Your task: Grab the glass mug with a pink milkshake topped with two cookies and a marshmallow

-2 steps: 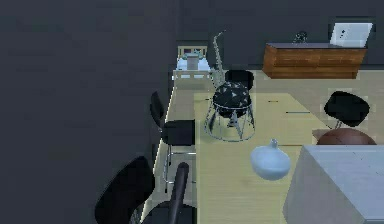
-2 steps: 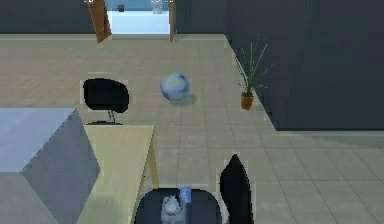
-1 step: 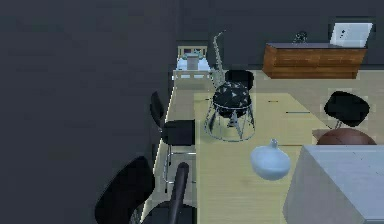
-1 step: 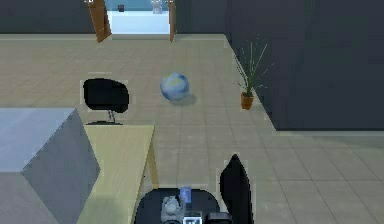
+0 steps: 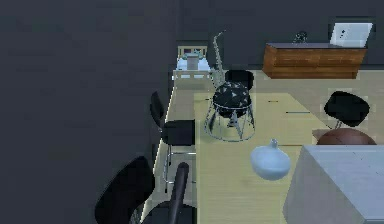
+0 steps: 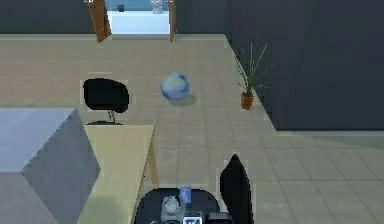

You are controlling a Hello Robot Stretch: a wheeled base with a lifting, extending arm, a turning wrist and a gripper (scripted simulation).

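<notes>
At the arm side view's bottom edge sits the gripper's (image 6: 178,208) dark body, with small white squares beside it. Its far end cannot be made out, so I cannot tell whether it holds anything. A small bluish glass-like thing (image 6: 185,193) shows right at it. On the long pale wooden table (image 5: 225,165) stand a black dotted dome on a wire stand (image 5: 232,105) and a pale blue round vase (image 5: 270,160). No shape here reads as a pink milkshake mug.
Black chairs (image 5: 170,128) line the table's left side and another (image 5: 345,103) stands at its right. A grey box (image 5: 335,185) fills the table's near right corner. A wooden sideboard (image 5: 315,58) stands at the back. A potted plant (image 6: 248,82), a black chair (image 6: 105,96) and a bluish ball (image 6: 177,87) stand out on the tiled floor.
</notes>
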